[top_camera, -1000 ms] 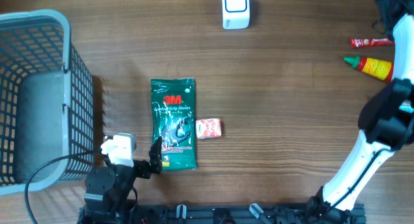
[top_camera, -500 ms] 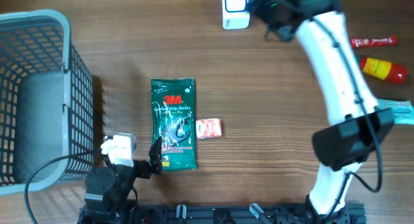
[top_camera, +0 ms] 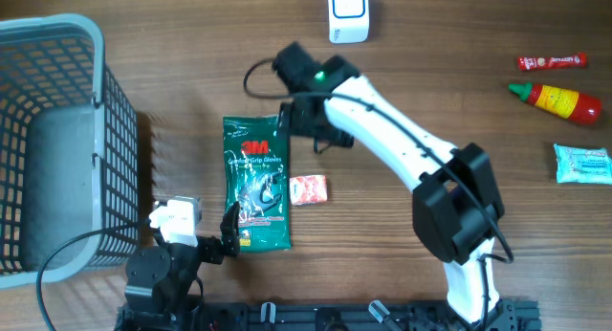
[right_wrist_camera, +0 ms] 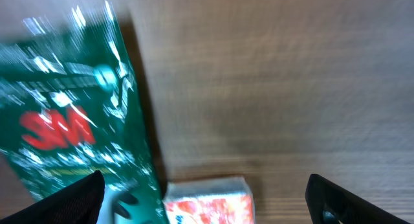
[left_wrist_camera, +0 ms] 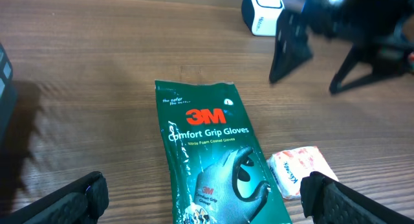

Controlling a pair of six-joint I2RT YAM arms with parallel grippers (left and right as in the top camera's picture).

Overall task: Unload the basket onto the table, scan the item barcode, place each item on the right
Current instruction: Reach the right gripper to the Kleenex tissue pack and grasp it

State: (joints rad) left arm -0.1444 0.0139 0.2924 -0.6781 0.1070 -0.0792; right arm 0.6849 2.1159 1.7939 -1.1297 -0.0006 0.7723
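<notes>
**Q:** Where is the item to be scanned?

**A:** A green 3M glove packet [top_camera: 256,183] lies flat on the wooden table [top_camera: 430,73], printed side up, with its top edge pointing away from the robot. A small red-and-white packet [top_camera: 308,189] sits just beside its right edge. The white scanner [top_camera: 347,13] stands at the far edge of the table, well apart from both.

**Q:** And the 2 grippers?

**A:** The right gripper [top_camera: 308,132] hangs over the packet's top right corner, jaws spread wide, grasping nothing. Its wrist view is blurred. The left gripper [left_wrist_camera: 204,185] hovers at the near end of the packet, also spread wide and empty.

**Q:** Anything else on the table?

**A:** A grey mesh basket [top_camera: 57,140] at far left. At far right are a red tube [top_camera: 552,60], a red sauce bottle [top_camera: 550,99] and a pale blue packet [top_camera: 581,164].
</notes>
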